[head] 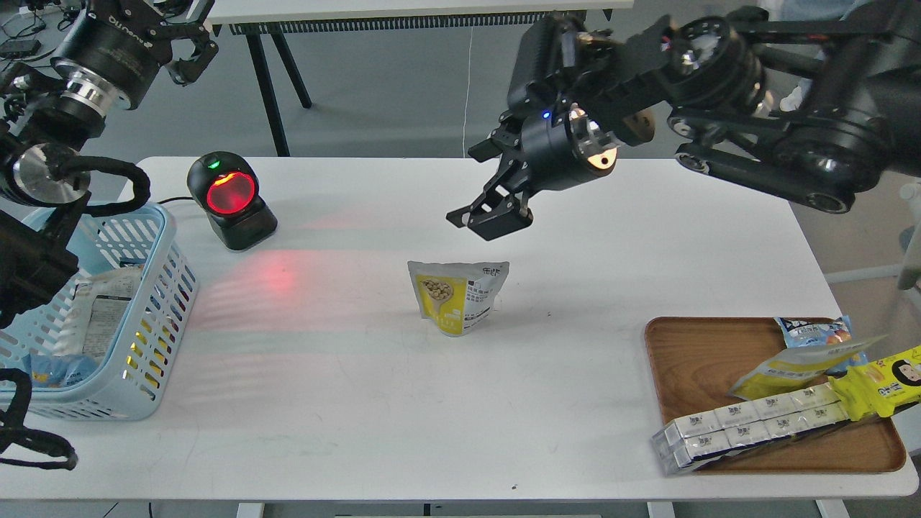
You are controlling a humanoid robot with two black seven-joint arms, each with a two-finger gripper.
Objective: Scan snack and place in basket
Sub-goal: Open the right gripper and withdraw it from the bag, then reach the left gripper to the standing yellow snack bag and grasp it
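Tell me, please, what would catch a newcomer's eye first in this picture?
Probably the scanner glowing red at the table's back left, casting a pink patch on the white table. Next, the small yellow snack pouch standing alone mid-table, with the right gripper hanging open just above and behind it. The light-blue basket sits at the left edge.

Yellow-and-white snack pouch (458, 296) stands upright mid-table; slotted light-blue basket (155, 302) at left edge, seemingly holding packets.

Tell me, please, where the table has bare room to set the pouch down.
Free: the wide strip between the snack and wooden tray, and the front edge. Also between the snack and basket. Crowded: the tray's right side and the scanner corner.
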